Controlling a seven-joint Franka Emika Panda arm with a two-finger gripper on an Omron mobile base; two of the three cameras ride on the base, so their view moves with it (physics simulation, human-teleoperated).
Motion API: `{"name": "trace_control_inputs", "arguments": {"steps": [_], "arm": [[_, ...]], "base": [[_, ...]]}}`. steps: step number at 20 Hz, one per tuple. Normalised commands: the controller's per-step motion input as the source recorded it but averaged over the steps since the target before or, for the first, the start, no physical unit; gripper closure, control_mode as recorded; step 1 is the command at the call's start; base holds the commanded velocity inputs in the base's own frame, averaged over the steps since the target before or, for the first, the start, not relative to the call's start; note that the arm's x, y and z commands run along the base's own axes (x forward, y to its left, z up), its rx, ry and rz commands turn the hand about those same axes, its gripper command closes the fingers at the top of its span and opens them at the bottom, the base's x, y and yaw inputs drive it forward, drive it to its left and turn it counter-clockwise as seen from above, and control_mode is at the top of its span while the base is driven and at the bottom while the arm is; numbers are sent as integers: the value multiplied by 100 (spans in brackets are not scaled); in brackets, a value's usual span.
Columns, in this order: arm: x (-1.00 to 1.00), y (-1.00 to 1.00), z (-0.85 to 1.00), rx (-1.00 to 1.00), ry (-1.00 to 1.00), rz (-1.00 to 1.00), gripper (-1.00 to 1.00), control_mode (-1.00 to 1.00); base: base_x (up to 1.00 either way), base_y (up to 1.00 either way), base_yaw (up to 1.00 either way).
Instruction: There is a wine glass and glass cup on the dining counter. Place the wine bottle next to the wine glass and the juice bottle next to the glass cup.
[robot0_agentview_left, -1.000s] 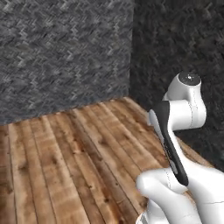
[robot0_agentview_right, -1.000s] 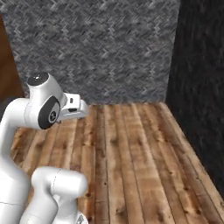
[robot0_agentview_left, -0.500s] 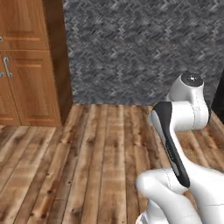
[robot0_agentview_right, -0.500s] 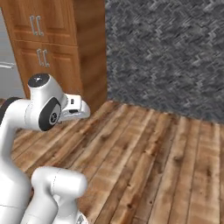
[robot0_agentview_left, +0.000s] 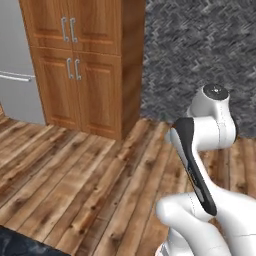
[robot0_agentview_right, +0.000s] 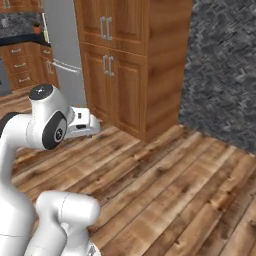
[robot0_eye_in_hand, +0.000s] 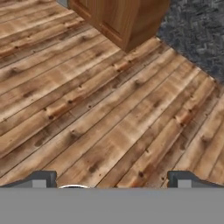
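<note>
The end effector (robot0_eye_in_hand: 111, 179) hangs spread wide and empty over the plank floor (robot0_eye_in_hand: 100, 118) — a tall wooden cabinet (robot0_eye_in_hand: 120, 19) stands ahead, beside a grey wall (robot0_eye_in_hand: 197, 30).

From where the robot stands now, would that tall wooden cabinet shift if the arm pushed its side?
Probably not: the cabinet sits flat on the floor and rises out of frame, so it looks heavy and rigid. Its handled doors would likely swing only when pulled.

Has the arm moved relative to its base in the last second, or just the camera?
Cannot tell any arm move: the arm sits in the same spot of the left base view. The cabinet came in from the left; the base turned.
</note>
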Motion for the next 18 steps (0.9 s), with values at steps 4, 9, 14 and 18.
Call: {"name": "trace_control_inputs", "arguments": {"steps": [4,9,14,18], "arm": [[0,0,0,0,0,0,-100,100],[0,0,0,0,0,0,-100,100],[0,0,0,0,0,0,-100,100],[0,0,0,0,0,0,-100,100]], "base": [[78,0,35],[79,0,35],[64,0,54],[65,0,54]]}}
